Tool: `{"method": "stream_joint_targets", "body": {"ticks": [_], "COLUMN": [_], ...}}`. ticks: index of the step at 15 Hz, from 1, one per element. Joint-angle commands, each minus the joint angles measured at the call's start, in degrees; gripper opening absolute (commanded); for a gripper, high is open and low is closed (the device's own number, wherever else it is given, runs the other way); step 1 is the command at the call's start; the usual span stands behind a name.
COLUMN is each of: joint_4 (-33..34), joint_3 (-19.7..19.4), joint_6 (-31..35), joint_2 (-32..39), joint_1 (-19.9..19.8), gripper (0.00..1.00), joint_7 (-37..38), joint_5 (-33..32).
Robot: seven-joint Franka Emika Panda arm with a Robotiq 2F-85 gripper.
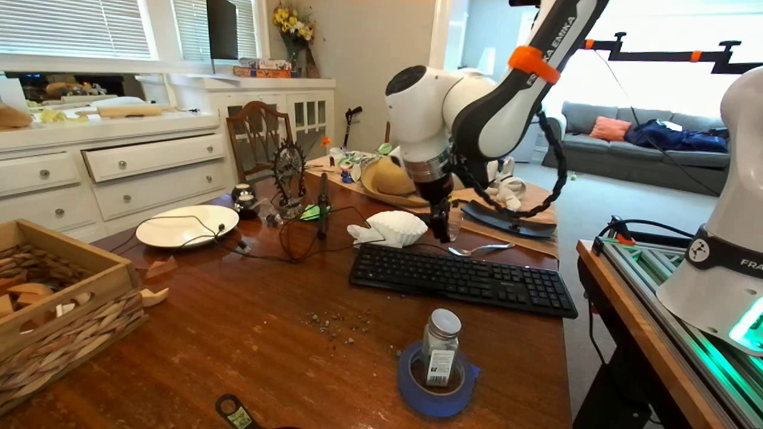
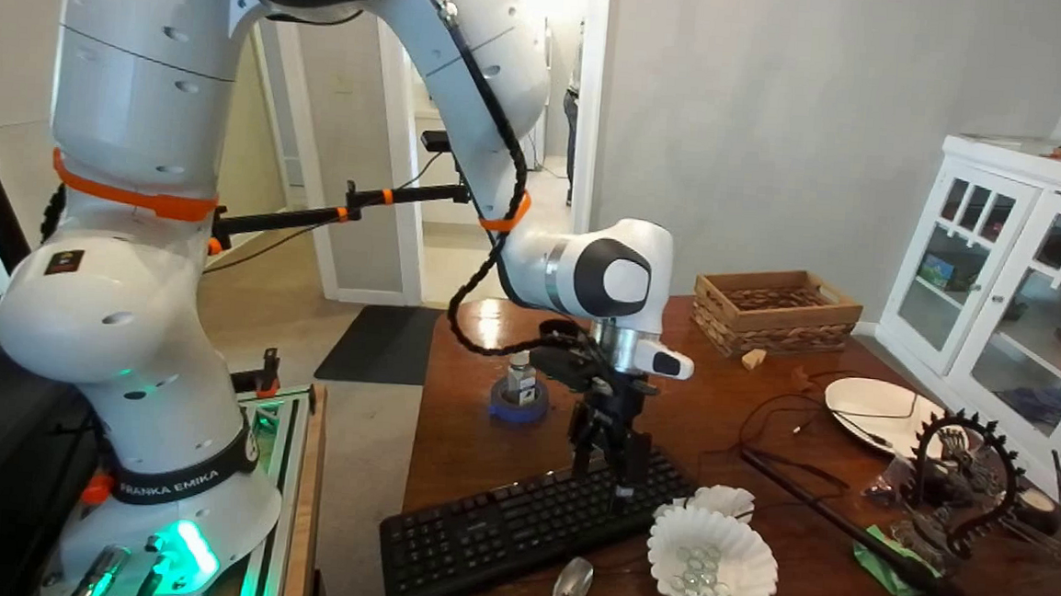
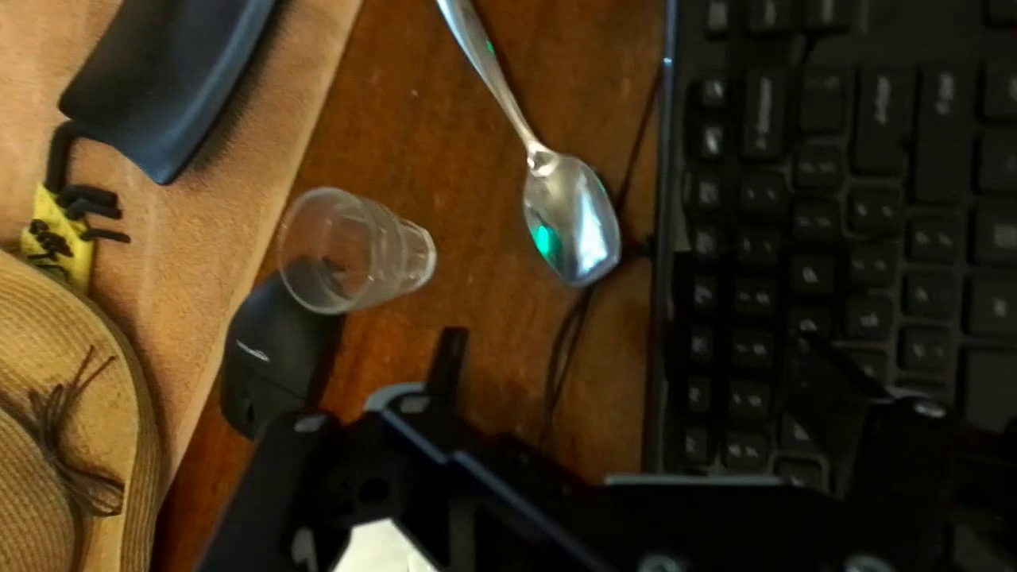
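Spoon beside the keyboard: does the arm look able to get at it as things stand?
Probably yes: the open gripper hangs nearby, and nothing covers the spoon in the wrist view. The keyboard and clear cup flank it without touching.

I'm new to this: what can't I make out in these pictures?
Jar label, in an exterior view: print too small to read.
Ring-ended black object, in an exterior view: rest cut off by the bottom edge.
Yellow strip, in the wrist view: marks too blurred to identify.
Keyboard, in the wrist view: lettering mostly blurred, some keys hidden behind the jaws.
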Motion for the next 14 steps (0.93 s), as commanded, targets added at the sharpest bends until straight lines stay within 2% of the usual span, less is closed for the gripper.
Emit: {"method": "stream_joint_targets", "body": {"ticks": [1,2,4,10,14], "joint_4": [-10.9,-5.2,-8.5,-9.4,-14.3], "joint_3": [-0.9,1.1,1.2,1.4,1.0], "joint_6": [5.1,1.5,3.0,3.3,9.0], "joint_2": [-8.5,-3.9,-6.5,-7.7,-8.6], "joint_1": [-1.6,-2.6,-3.4,-3.5,-5.5], "gripper": [1.00,1.00,1.00,1.00,1.00], "joint_7": [-1.2,-0.2,-0.2,-0.5,-2.0], "joint_5": [-13.1,-8.1,-11.7,-12.2,-20.3]}}
